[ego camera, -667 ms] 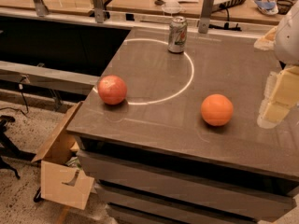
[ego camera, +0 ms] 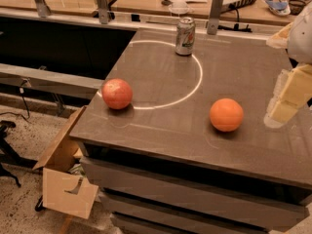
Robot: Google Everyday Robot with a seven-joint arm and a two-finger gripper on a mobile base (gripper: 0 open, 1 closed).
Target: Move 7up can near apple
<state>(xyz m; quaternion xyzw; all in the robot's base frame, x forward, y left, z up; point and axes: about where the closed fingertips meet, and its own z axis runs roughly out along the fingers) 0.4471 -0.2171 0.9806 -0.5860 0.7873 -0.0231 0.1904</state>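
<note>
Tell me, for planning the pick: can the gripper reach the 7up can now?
Probably yes. The gripper hangs at the table's right side; nothing stands between it and the 7up can, the orange lying off that line.

Grey table [ego camera: 243,72], white circle [ego camera: 200,77], 7up can [ego camera: 185,36] at back, apple [ego camera: 117,93] left, orange [ego camera: 226,114] right, tool [ego camera: 276,115] over right edge

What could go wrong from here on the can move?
The gripper hangs at the table's right side with the orange close by; a sweep could set it rolling.
The 7up can stands upright near the far edge; a clumsy grasp might tip it.
The apple sits near the left edge; the can could nudge it off.
</note>
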